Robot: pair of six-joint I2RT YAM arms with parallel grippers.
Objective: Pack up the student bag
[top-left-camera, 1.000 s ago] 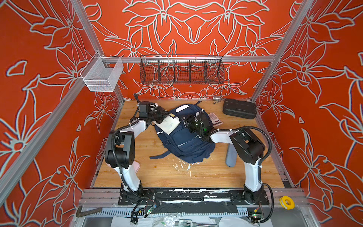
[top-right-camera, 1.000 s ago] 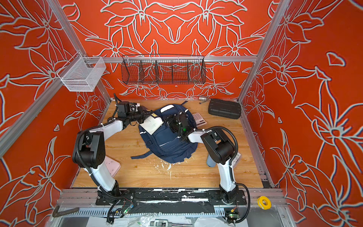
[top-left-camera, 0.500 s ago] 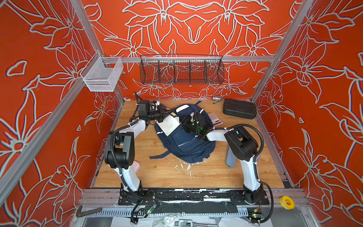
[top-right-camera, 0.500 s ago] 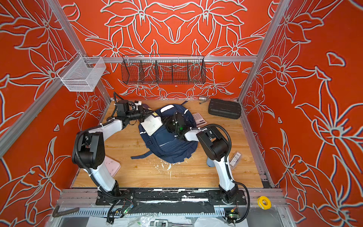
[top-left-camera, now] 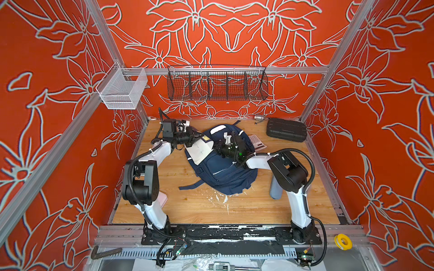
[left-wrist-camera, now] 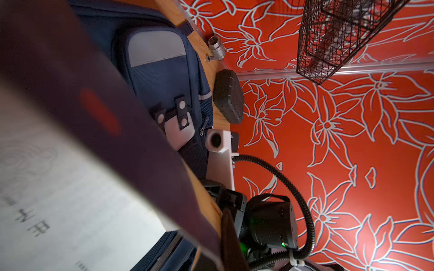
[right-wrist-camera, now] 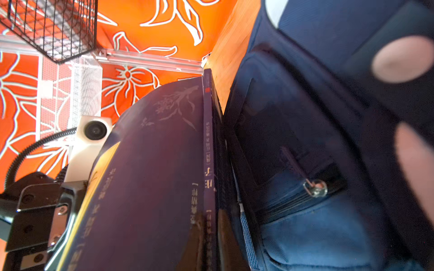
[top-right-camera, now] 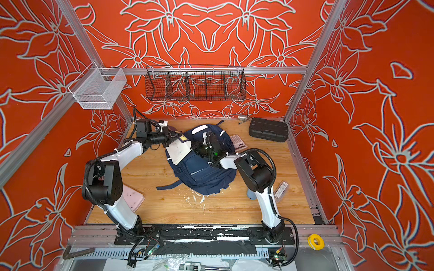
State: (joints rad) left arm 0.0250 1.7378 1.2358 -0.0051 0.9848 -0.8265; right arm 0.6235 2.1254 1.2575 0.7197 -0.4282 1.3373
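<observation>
Since a second ago the right claw (top-left-camera: 218, 147) has slid a little leftward over the student bag (top-left-camera: 223, 171) and gone from spread wide to clenched. Whether it nips any cloth cannot be told.

Packing looks barely begun. Left of the bag, a flat pink slab (top-right-camera: 133, 197) lies on the wooden table (top-left-camera: 187, 206), half under the left arm and not yet packed. At the bag's upper left edge the left claw (top-left-camera: 196, 138) grasps a book (top-left-camera: 199, 151) near one corner and props it against the bag's mouth; it seems not yet inside. The book is a paperback with a glossy dark-purple cover, a faint plant drawing and white pages, and it is slightly bowed.

The bag lies flat on the table between the two arms. It is soft, slumped navy cloth with grey reflective patches, zips and a loose strap trailing left.

Just right of the bag's upper part sits a pale keyed calculator (top-left-camera: 257, 142). Farther right is a hard, ribbed black case (top-left-camera: 286, 129). Lower right, a smooth blue-grey bottle (top-left-camera: 276, 190) shows partly behind the right arm. The calculator and bottle likely remain to be packed.
</observation>
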